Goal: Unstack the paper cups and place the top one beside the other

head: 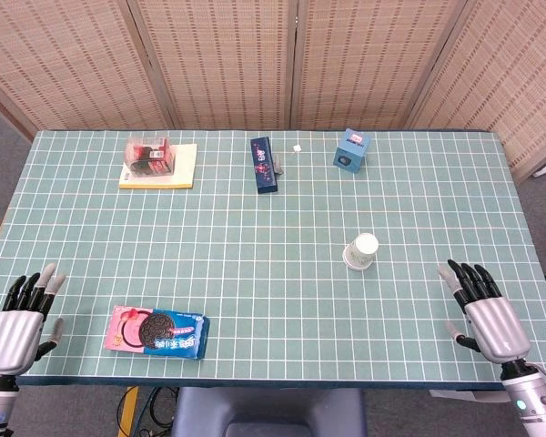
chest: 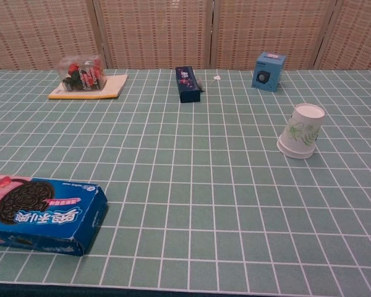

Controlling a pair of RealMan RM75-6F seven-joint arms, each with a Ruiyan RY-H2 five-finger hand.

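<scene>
The stacked paper cups (head: 361, 251) (chest: 302, 130) stand upside down on the green gridded table, right of centre; they are white with a green leaf print. My right hand (head: 488, 315) hovers at the near right edge, fingers spread and holding nothing, well apart from the cups. Over at the near left corner my left hand (head: 18, 319) is likewise open and empty. Neither hand shows in the chest view.
A blue cookie box (head: 157, 332) (chest: 40, 214) lies at the near left. At the back are a yellow pad with a clear packet (head: 157, 161) (chest: 83, 77), a dark blue box (head: 265, 164) (chest: 187, 84) and a small blue box (head: 351, 149) (chest: 269, 71).
</scene>
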